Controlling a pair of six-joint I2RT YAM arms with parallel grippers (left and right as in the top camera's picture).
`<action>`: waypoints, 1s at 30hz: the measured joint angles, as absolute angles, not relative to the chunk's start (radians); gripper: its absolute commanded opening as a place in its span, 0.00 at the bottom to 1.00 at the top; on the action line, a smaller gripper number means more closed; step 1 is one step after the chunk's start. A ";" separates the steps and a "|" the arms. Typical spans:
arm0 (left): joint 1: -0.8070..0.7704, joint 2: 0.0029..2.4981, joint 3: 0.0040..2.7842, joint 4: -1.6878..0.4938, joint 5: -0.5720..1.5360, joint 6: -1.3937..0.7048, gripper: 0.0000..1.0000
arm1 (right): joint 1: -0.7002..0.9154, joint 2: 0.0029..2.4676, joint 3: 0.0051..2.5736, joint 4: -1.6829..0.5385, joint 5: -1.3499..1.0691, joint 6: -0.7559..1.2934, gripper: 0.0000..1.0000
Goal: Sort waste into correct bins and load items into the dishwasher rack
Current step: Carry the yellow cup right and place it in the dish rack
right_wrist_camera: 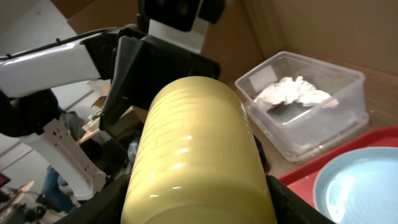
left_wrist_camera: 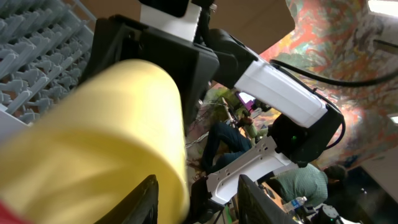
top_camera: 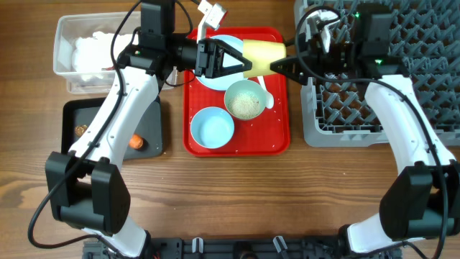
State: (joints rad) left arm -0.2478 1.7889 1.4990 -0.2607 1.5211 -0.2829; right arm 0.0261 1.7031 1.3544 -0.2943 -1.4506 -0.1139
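**Inspector:** Start at the left. What is in the bins?

**Assistant:** The clear tub (top_camera: 65,68) holds white napkins (top_camera: 90,50). Below it, the black tray (top_camera: 152,122) has a carrot piece (top_camera: 135,142) at its lower edge. That waste looks sorted.

**Inspector:** And the left gripper (top_camera: 238,59)?

**Assistant:** It is over the red tray (top_camera: 277,137) with its fingers partly open, pointing right at the base of the yellow cup (top_camera: 264,57). It grips nothing. I cannot tell whether a finger brushes the cup.

**Inspector:** Where is the cup?

**Assistant:** In the air above the tray's top edge, lying on its side between the two arms. The right gripper (top_camera: 277,66) is closed on its right end (its own camera shows the cup filling the space between its fingers).

**Inspector:** Why is it held like that?

**Assistant:** I judge it to be a handover. The rack (top_camera: 374,122) is on the right arm's side, so the cup goes to that arm.

**Inspector:** What is left on the tray?

**Assistant:** The plate (top_camera: 215,80), the blue bowl (top_camera: 212,128), the green bowl (top_camera: 244,99) with rice in it, and the spoon (top_camera: 264,90).
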 measured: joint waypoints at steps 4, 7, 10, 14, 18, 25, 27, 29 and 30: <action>-0.248 1.789 1.499 -0.260 1.525 -0.283 0.38 | -0.074 1.703 1.354 -0.303 -1.459 -0.109 0.47; -0.248 1.789 1.499 -0.261 1.525 -0.283 0.38 | -0.137 1.703 1.354 -0.310 -1.458 -0.078 0.45; -0.248 1.789 1.499 -0.261 1.507 -0.283 0.39 | -0.198 1.703 1.354 -0.313 -1.398 0.017 0.46; -0.248 1.788 1.499 -0.307 1.412 -0.282 0.39 | -0.266 1.703 1.354 -0.407 -1.264 0.087 0.47; -0.248 1.785 1.508 -0.567 1.131 -0.211 0.36 | -0.273 1.636 1.354 -0.532 -0.979 0.109 0.48; -0.248 1.784 1.508 -0.748 0.599 -0.179 0.35 | -0.273 1.400 1.372 -0.970 -0.422 0.112 0.49; -0.248 1.784 1.508 -0.756 0.566 -0.177 0.35 | -0.273 1.401 1.373 -1.088 -0.304 0.112 0.49; -0.248 1.784 1.508 -0.756 0.546 -0.176 0.35 | -0.268 1.402 1.373 -1.131 -0.233 0.112 0.49; -0.248 1.784 1.508 -0.757 0.545 -0.176 0.35 | -0.258 1.402 1.373 -1.141 -0.215 0.112 0.49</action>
State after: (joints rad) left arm -0.2478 1.7836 1.5082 -0.7567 0.5446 -0.1764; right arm -0.2581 1.4021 1.3731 -1.1412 -0.2146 0.1116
